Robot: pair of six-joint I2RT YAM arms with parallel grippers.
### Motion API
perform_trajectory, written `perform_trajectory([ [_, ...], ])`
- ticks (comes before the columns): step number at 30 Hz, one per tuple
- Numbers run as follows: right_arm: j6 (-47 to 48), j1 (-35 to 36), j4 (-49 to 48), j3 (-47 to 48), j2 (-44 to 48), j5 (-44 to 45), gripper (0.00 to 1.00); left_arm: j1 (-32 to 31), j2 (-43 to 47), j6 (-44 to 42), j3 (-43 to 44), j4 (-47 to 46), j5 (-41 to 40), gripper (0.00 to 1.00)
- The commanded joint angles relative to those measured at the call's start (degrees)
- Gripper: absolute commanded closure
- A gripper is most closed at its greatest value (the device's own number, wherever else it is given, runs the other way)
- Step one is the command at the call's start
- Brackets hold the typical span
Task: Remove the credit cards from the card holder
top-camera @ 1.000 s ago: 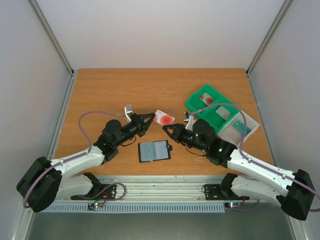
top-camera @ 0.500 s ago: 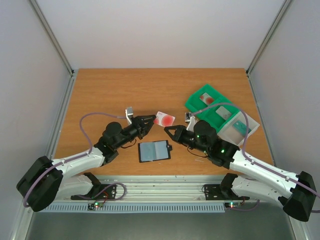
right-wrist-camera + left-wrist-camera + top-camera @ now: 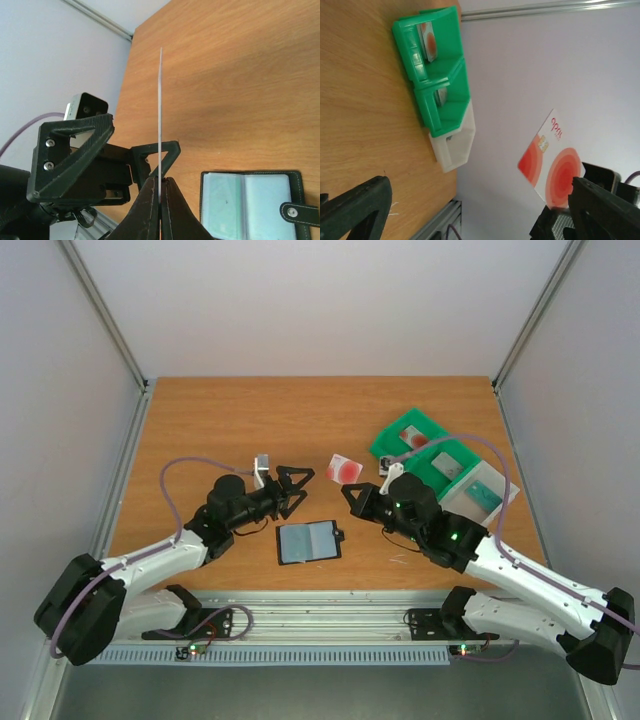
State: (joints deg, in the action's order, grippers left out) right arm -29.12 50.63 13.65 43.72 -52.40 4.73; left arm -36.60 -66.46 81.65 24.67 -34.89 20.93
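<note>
The card holder (image 3: 308, 541) lies open and flat on the tabletop (image 3: 230, 420) near its front edge, between the 2 arms, blue-grey lining up and its snap tab at the right. Just beyond it, 1 pale card (image 3: 344, 469) with a round red mark is raised off the tabletop and is held tilted, face up. The right end effector (image 3: 351, 490) is closed tight on the card's lower edge, and from the right wrist the card shows as a thin upright line. The left end effector (image 3: 303, 490) is spread wide and holds nothing; it points toward the card with a gap between them. A teal-green card (image 3: 483, 492) lies in the pale end compartment of a green tray (image 3: 389, 441) at the right side of the tabletop.
</note>
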Motion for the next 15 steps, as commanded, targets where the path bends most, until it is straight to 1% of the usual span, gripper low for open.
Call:
perform_trajectory([
  [1,2.69,-0.87,1.94,2.9,0.17,1.5,0.99,1.67,0.56,-9.57,3.01,5.04,5.9,0.07],
  [3,2.82,-0.89,0.46,3.62,0.19,-2.36,0.99,2.45,0.25,-9.37,2.22,-1.99,9.4,0.12],
  [6,0.27,-0.8,-2.25,3.13,-0.01,-8.61,0.99,2.85,-0.19,-6.83,2.21,-12.2,14.56,0.14],
  [9,-2.19,-0.8,-5.32,2.06,-0.27,-12.87,0.99,2.89,-0.34,-6.45,4.14,-13.72,17.98,0.14],
  [10,-2.93,-0.82,-6.17,1.6,-0.37,-14.11,0.99,2.85,-0.53,-6.36,4.25,-14.56,18.42,0.18],
  [11,-3.5,-0.8,-6.53,1.47,-0.62,-14.75,0.99,2.89,-0.91,-6.14,4.16,-16.06,18.6,0.22],
  [13,-4.07,-0.82,-6.92,1.45,-1.17,-15.85,0.99,2.85,-2.46,-4.5,4.08,-19.49,18.77,0.36],
  [14,-4.16,-0.8,-7.35,1.38,-1.32,-16.37,0.99,2.85,-3.49,-3.43,4.15,-20.77,18.92,0.45],
  [15,-4.08,-0.8,-7.6,1.34,-1.59,-16.78,0.99,2.93,-4.48,-2.57,4.01,-22.6,19.15,0.58],
])
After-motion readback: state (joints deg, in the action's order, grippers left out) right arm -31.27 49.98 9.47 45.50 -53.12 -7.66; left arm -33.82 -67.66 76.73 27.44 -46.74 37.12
